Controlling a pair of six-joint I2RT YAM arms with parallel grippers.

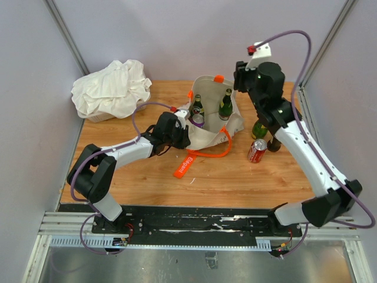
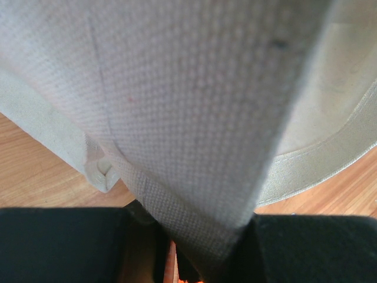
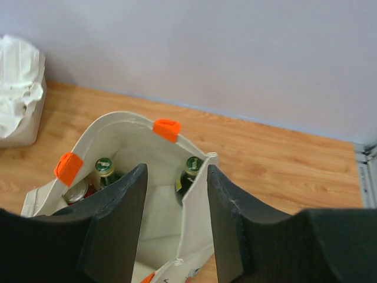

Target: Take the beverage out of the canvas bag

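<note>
The beige canvas bag [image 1: 210, 131] with orange handles stands open mid-table. Inside it are two green bottles [image 1: 197, 105] [image 1: 226, 104] and a can [image 1: 198, 120]. My left gripper [image 1: 180, 130] is shut on the bag's left wall; canvas [image 2: 194, 118] fills the left wrist view and runs down between the jaws of that gripper [image 2: 200, 247]. My right gripper [image 1: 241, 77] hovers open and empty above the bag's far right corner. In the right wrist view its open gripper [image 3: 175, 177] frames the bag [image 3: 129, 132], one bottle cap [image 3: 193, 165] between the fingers, another bottle [image 3: 104, 167] and the can [image 3: 76, 190] to the left.
A green bottle [image 1: 259, 128], a dark bottle [image 1: 274, 143] and a red can [image 1: 257, 151] stand on the table right of the bag. A white cloth bundle [image 1: 111, 88] sits at the back left. An orange strap [image 1: 200, 154] trails in front of the bag.
</note>
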